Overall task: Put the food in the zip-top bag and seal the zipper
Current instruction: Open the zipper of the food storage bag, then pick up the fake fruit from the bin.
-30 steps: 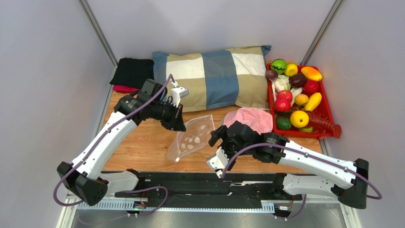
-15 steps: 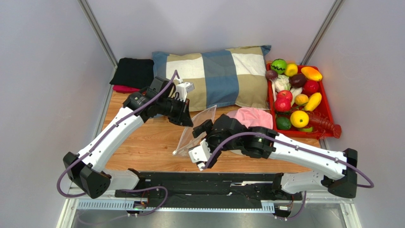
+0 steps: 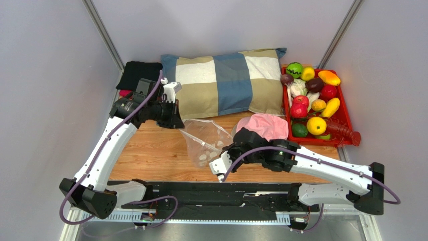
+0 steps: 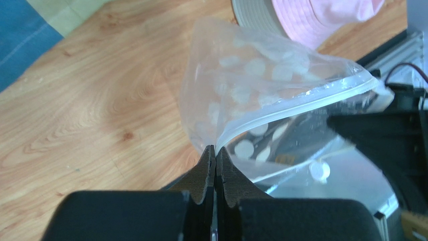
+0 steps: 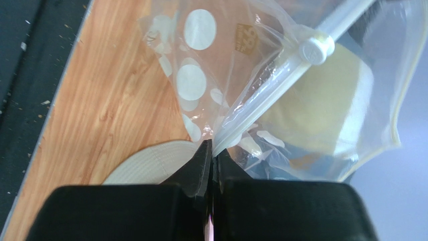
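The left gripper [image 4: 215, 150] and the right gripper [image 5: 211, 145] each pinched the zipper [image 4: 301, 102] tight, holding the bag [image 3: 206, 140] spread between them over the table's [image 3: 150, 155] middle. The food [image 3: 311, 100] lay in the tray [image 3: 345, 108], far right.

**Materials and finish**

zip-top bag [image 4: 261, 75] clear crinkly plastic, shiny, white printed dots — zipper [image 4: 306, 106] a pale smooth strip. table [image 4: 100, 100] grained wood, matt. food [image 3: 316, 125] glossy, plastic-looking. pillow [image 3: 226, 83] and pink hat [image 4: 326, 15] — soft cloth, matt.
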Motion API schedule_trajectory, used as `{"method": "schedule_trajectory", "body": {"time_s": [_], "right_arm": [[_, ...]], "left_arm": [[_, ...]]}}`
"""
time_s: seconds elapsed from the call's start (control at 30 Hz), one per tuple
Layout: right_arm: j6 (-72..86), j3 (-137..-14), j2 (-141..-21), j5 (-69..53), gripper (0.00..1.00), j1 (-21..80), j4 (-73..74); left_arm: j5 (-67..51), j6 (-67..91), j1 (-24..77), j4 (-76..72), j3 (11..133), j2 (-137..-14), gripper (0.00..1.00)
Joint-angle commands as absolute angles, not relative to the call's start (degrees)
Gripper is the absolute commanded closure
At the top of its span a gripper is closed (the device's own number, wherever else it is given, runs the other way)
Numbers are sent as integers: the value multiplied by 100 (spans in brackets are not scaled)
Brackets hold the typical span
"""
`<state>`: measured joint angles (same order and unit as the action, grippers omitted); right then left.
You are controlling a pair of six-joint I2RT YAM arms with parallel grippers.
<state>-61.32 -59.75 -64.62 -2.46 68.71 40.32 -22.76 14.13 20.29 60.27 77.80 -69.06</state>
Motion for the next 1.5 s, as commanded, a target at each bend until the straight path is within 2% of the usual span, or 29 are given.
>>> {"method": "schedule_trajectory", "body": {"time_s": [0.0, 0.23, 0.33, 0.37, 0.43, 0.47, 0.57, 0.6, 0.83, 1.0, 1.1, 1.23, 1.47], "right_arm": [[-6293, -5380, -5915, -70, 100, 6697, 4640], [-6074, -5571, -6161, -35, 98, 6574, 4334], [-5854, -5826, -6398, -18, 82, 6565, 4052], [-5836, -5871, -6459, 174, 70, 6557, 4000], [-5775, -5941, -6548, 176, 54, 6513, 3860], [-5714, -5976, -6539, 141, 41, 6478, 3806], [-5565, -6029, -6487, 79, 25, 6460, 3639], [-5485, -6064, -6443, 88, 23, 6460, 3586], [-4194, -6565, -5986, -53, 16, 6407, 3252], [-3052, -6846, -5467, 448, 13, 6109, 3085], [-2182, -7083, -5396, 326, 12, 5259, 3181], [-1329, -7391, -5607, -280, 13, 3259, 3532], [-545, -8093, -6740, -2220, 18, 310, 4366]], "left_arm": [[-1925, 651, 1732, 6494, 8121, -6926, 100], [-2531, 974, 1687, 6126, 7919, -6803, 100], [-2610, 1151, 1784, 6038, 7936, -6952, 100], [-2593, 1273, 1845, 6029, 7937, -7004, 100], [-2523, 1405, 1907, 5915, 7893, -7022, 100], [-2505, 1563, 1933, 5854, 7832, -7014, 100], [-2339, 1915, 2074, 5731, 7752, -7092, 100], [-2286, 2099, 2144, 5661, 7726, -7128, 100], [-2136, 2811, 2425, 5125, 7708, -7487, 100], [-1750, 3032, 2944, 4966, 8129, -7936, 100], [-1688, 3251, 3146, 4843, 8297, -8199, 100], [-1626, 3533, 3261, 4799, 8455, -8533, 100], [-1573, 3841, 3270, 4667, 8525, -8754, 100]]}}
